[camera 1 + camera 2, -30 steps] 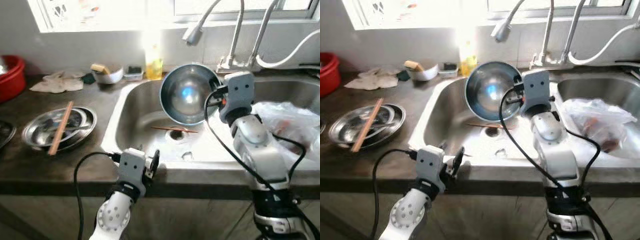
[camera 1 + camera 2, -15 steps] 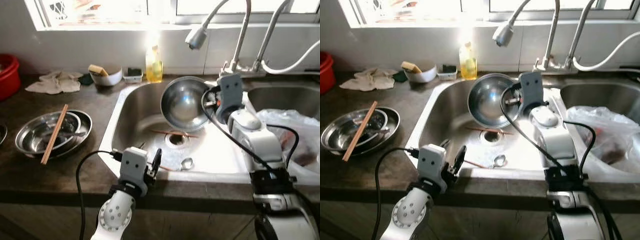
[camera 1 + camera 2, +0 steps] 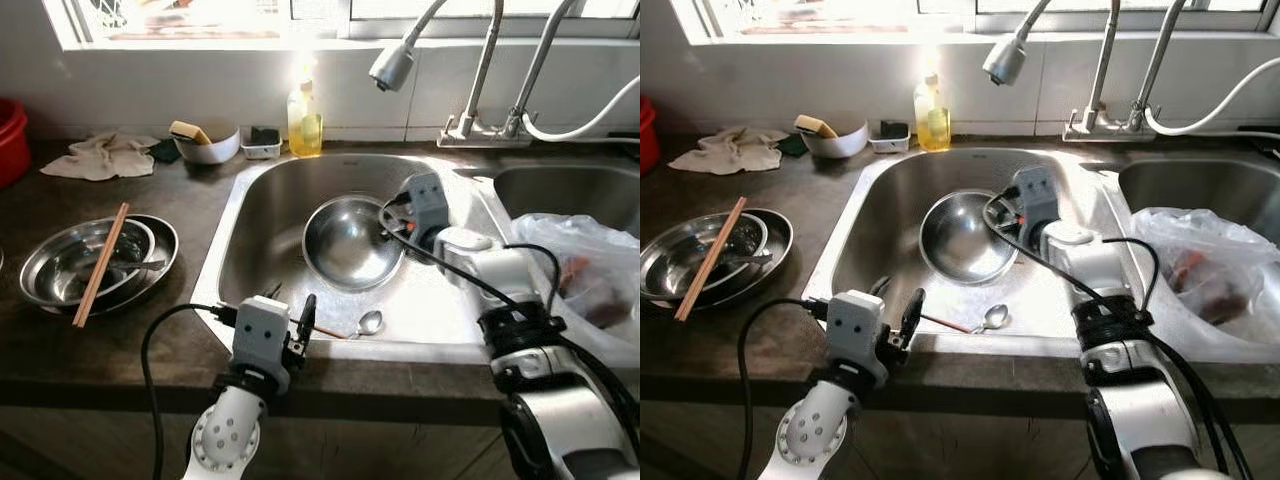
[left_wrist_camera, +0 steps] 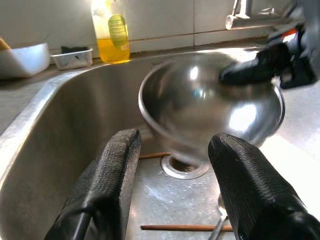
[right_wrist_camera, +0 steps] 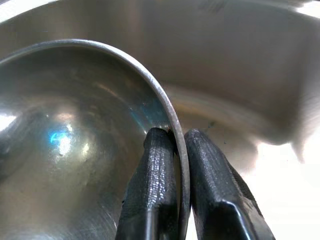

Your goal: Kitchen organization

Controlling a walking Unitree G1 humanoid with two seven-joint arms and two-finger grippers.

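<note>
Down in the left basin of the sink [image 3: 232, 262], the right claw [image 3: 392, 226] pinches the rim of a steel bowl [image 3: 350, 242], one finger inside the wall and one outside, as the right wrist view shows with the thin edge caught between the two black fingers [image 5: 152, 200]. The bowl sits low over the drain, tipped a little toward the basin's front; whether its base rests on the sink floor I cannot tell. The left claw [image 3: 298, 330] hovers at the front lip of the sink with its fingers spread wide and nothing between them, pointing at the bowl. On the basin floor near the front lie a spoon [image 3: 369, 322] and a thin chopstick [image 4: 186, 227]. On the dark tabletop to the left sits a stack of steel dishes [image 3: 95, 262] with chopsticks [image 3: 100, 264] laid across them, and a plastic bag [image 3: 575, 258] fills the right basin. The grip looks like the weak point: a thin, smooth, probably wet rim held at a single spot could let the bowl swing or slip out and clatter onto the spoon. The right arm's cable [image 3: 450, 275] also trails close by the bowl's edge and could snag as the arm moves.
</note>
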